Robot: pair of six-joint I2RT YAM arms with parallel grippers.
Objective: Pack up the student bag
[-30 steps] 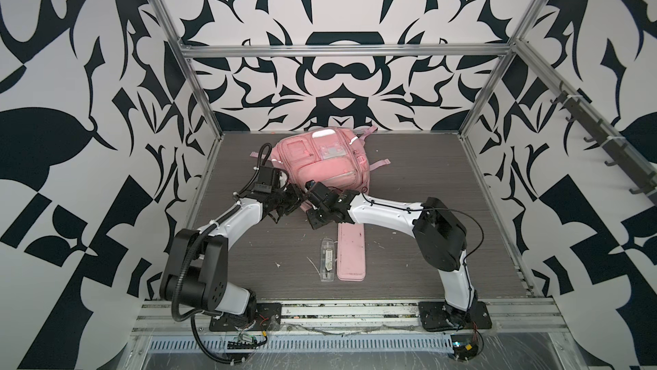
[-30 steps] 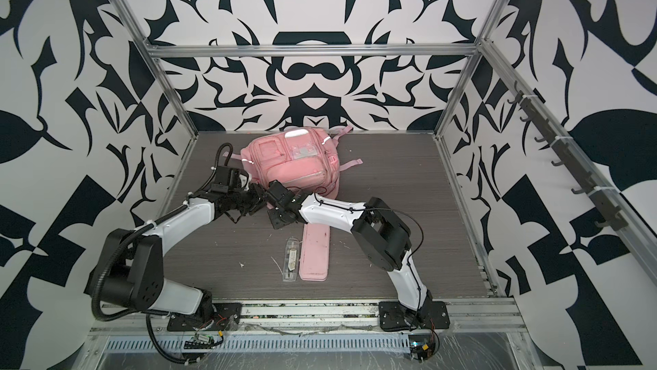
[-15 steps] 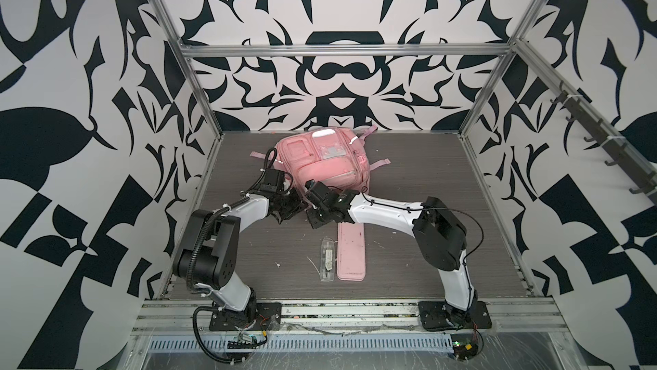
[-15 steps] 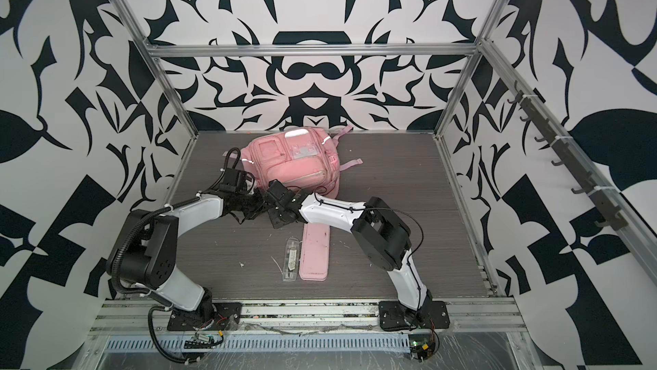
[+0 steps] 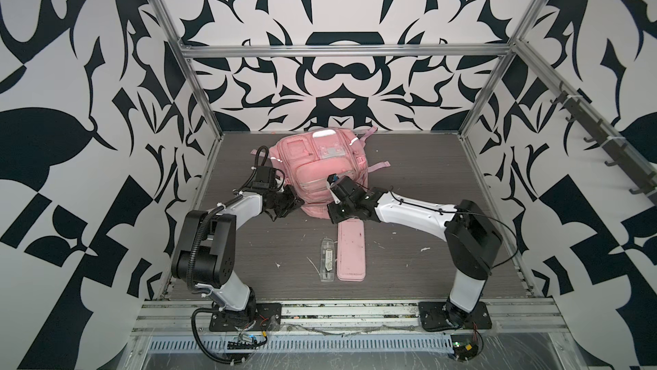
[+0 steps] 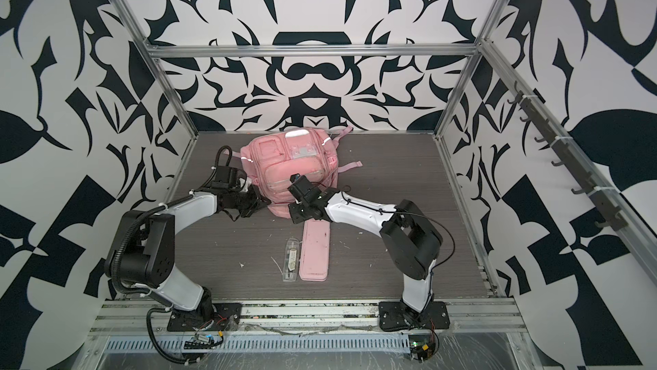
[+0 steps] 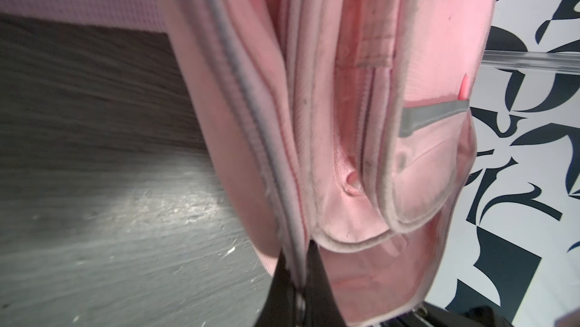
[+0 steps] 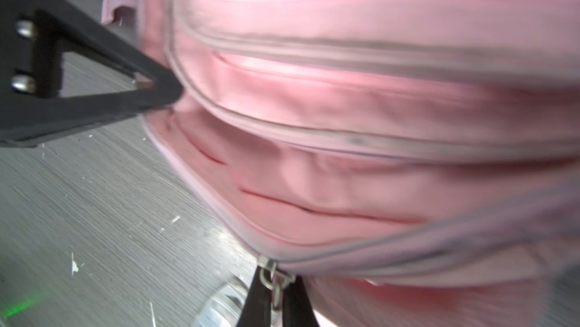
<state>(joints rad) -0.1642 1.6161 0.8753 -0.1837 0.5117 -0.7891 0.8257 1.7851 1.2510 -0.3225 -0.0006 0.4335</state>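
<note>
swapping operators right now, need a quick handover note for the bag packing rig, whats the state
Left gripper: shut, pinching the zip seam at the edge of the student bag.
Right gripper: shut on the zip pull of the same bag.
Bag: lying front up at the back middle of the table.
Pink pencil case and clear case: side by side on the table in front of the bag, neither held.
Done: both grips set on the zip; how far it is open cannot be told.
Left: open the bag, put the items in, close it.
</note>
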